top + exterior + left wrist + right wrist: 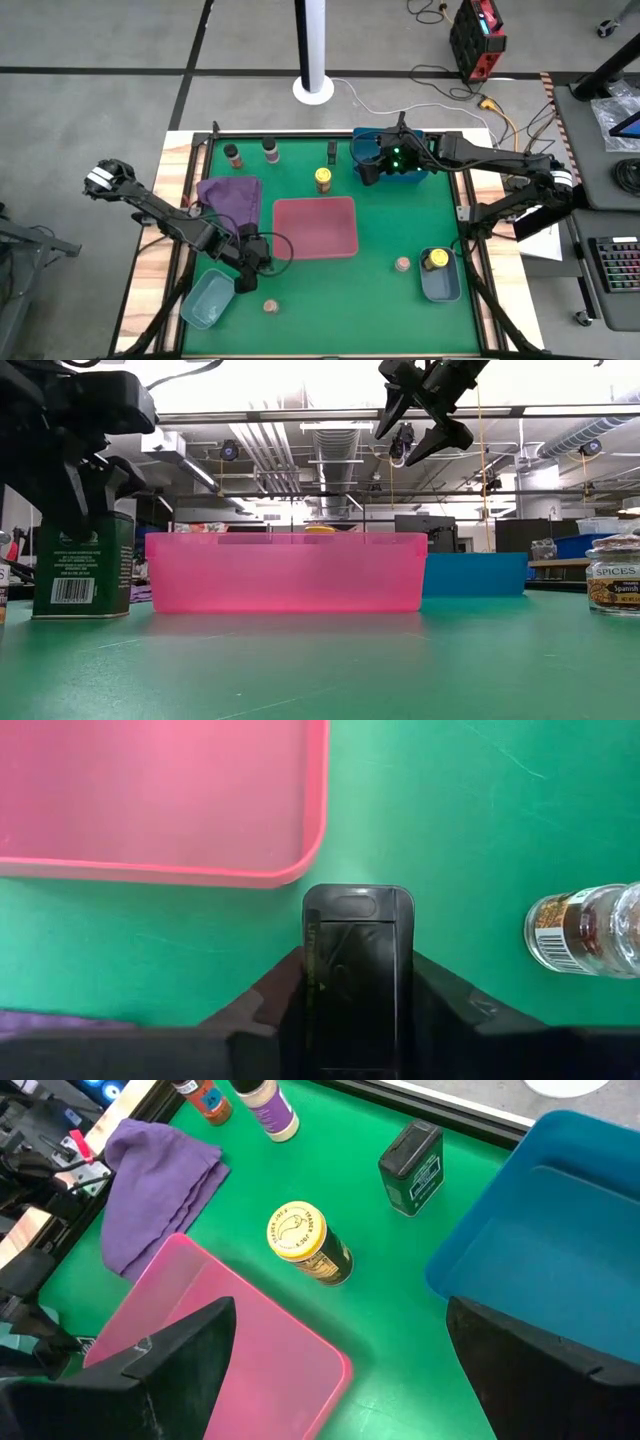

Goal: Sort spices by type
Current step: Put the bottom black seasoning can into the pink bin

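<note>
My left gripper (250,258) is shut on a black square tin (357,935) that stands near the red tray's (315,228) near left corner. My right gripper (372,165) hangs open and high (425,420) at the blue tray's (405,150) left rim. The second black tin (412,1168) and a yellow-capped jar (308,1240) stand on the mat by the far edge. Two shakers (232,155) (270,150) stand further left. The other yellow-capped jar (435,260) sits in the grey-blue tray (442,285). Two tan jars (402,264) (270,306) stand on the mat. My left gripper pinches the black tin's upper part (100,525) between its two fingers (445,995). It comes from above, pointing down, with one finger on each opposite side. The tin stands upright with its base (80,610) on the green mat.
A purple cloth (230,198) lies left of the red tray. A pale blue tray (208,300) sits at the near left corner. A spice jar (585,930) stands close beside the held tin. A tan jar stands between the red tray and the grey-blue tray.
</note>
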You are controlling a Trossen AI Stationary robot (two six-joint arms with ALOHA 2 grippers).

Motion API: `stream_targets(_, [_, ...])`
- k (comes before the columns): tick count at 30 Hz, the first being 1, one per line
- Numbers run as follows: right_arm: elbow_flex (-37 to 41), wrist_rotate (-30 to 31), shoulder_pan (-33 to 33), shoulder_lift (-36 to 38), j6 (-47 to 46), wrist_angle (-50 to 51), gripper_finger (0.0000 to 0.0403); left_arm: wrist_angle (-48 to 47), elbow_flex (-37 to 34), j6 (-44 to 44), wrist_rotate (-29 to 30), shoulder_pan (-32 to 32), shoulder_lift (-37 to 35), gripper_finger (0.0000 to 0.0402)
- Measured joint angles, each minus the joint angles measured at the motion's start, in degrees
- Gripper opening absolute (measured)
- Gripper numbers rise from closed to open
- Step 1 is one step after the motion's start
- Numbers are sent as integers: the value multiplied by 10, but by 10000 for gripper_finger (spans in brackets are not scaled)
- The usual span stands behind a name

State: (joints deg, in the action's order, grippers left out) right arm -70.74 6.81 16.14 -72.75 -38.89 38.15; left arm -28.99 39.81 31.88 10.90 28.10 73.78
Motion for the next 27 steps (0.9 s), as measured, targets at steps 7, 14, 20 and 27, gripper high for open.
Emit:
stream_targets(7, [0, 0, 0, 0, 5, 0, 352, 0, 0, 4, -14, 0, -2, 108])
stream_targets(14, [0, -1, 0, 0, 5, 0, 352, -34, 22, 9, -18, 0, -16, 108])
stream_targets(20, [0, -2, 0, 0, 10, 0, 352, -86, 55, 34, -22, 1, -40, 108])
stream_targets(27, [0, -1, 0, 0, 21, -1, 352, -211, 148, 60, -25, 7, -57, 108])
